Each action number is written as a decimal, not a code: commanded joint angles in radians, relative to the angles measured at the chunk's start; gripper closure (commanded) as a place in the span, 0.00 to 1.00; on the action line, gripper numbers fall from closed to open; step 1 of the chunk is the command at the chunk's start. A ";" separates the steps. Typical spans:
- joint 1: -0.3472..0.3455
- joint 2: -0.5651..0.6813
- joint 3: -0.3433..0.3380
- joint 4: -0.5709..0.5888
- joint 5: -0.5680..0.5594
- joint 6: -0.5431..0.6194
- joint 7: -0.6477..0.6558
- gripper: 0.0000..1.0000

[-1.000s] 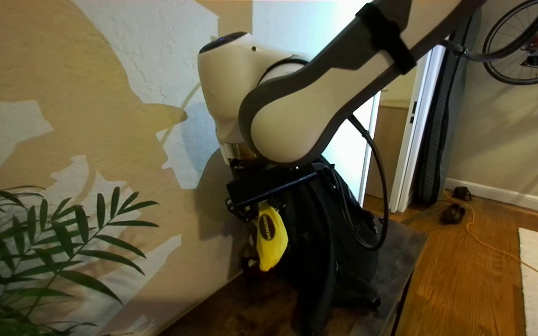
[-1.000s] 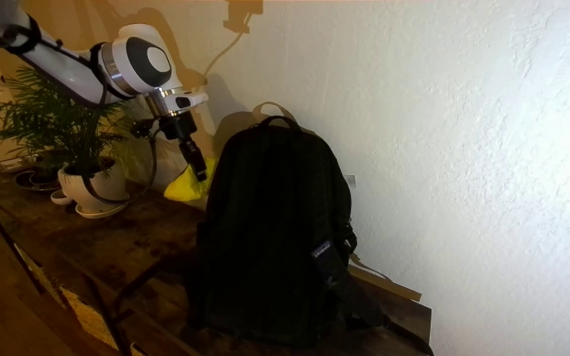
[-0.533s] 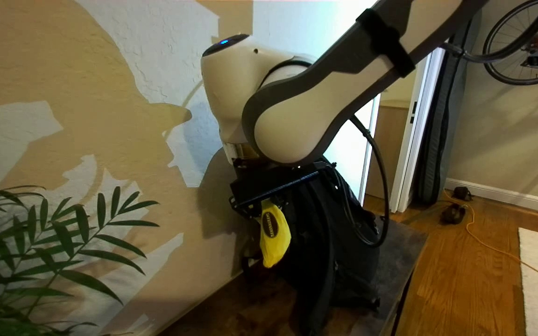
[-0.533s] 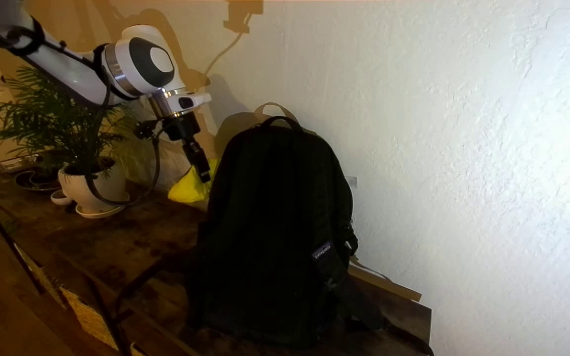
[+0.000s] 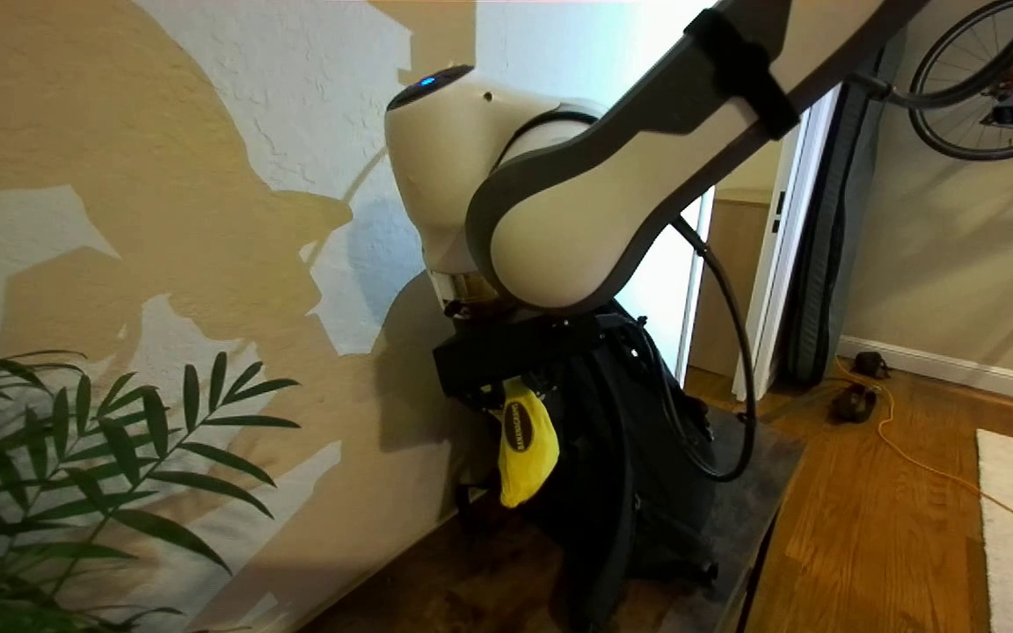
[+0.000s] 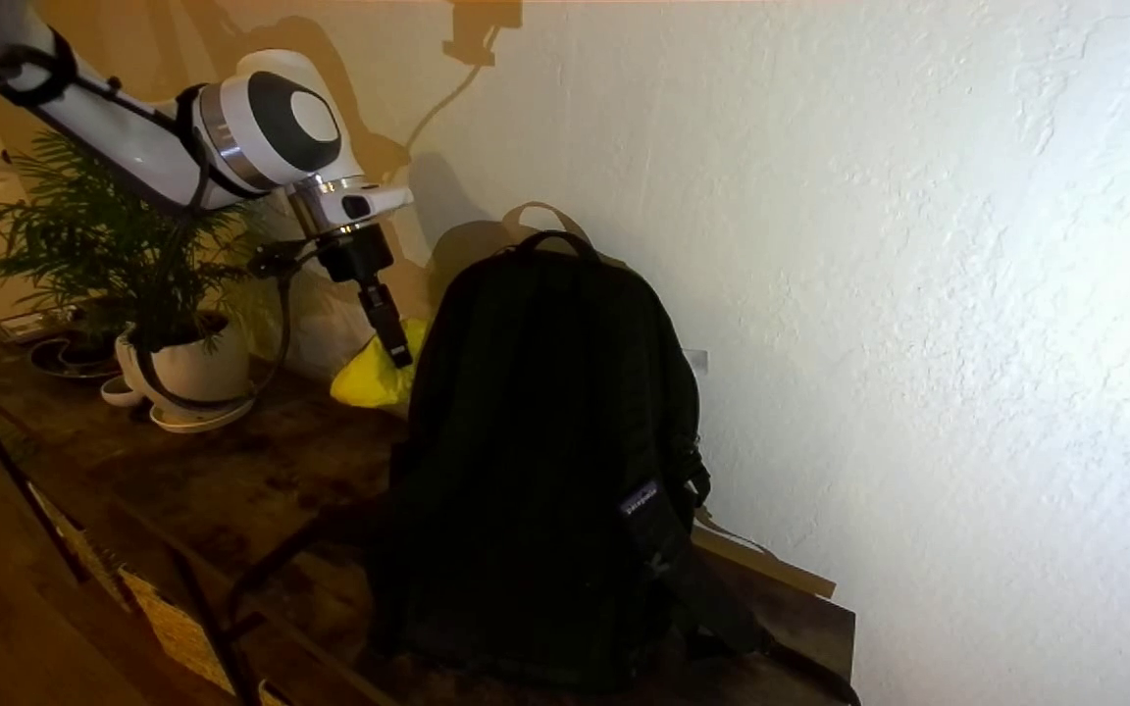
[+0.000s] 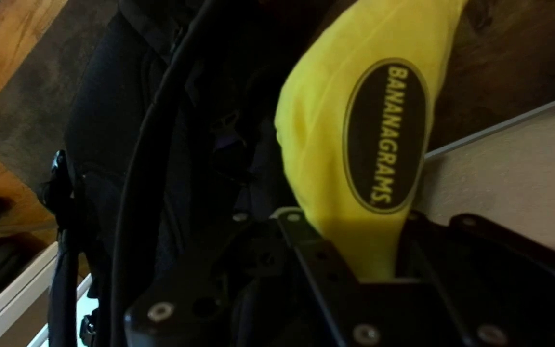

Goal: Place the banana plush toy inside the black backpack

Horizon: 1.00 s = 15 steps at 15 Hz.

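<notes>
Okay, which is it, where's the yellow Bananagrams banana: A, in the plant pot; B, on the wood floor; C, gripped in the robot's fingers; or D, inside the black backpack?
C: the wrist view shows the black fingers closed on the yellow Bananagrams banana, and it hangs outside the black Patagonia backpack in both exterior views.

Smooth cloth banana plush toy point(image 7: 323, 140), matt fabric backpack point(image 6: 545, 461), rough-textured wall point(image 6: 918, 294), faintly glossy wood floor point(image 5: 880, 536).

Your arm point(image 6: 126, 147) slopes down to a bent wrist point(image 6: 276, 127) in both exterior views; your gripper point(image 6: 399, 357) points down at a slant, clamped in a grip.
</notes>
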 commanded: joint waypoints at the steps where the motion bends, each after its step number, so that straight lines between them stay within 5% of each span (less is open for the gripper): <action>1: 0.027 -0.111 -0.020 -0.131 -0.030 -0.036 0.111 0.96; 15: 0.040 -0.210 0.027 -0.193 -0.137 -0.241 0.286 0.96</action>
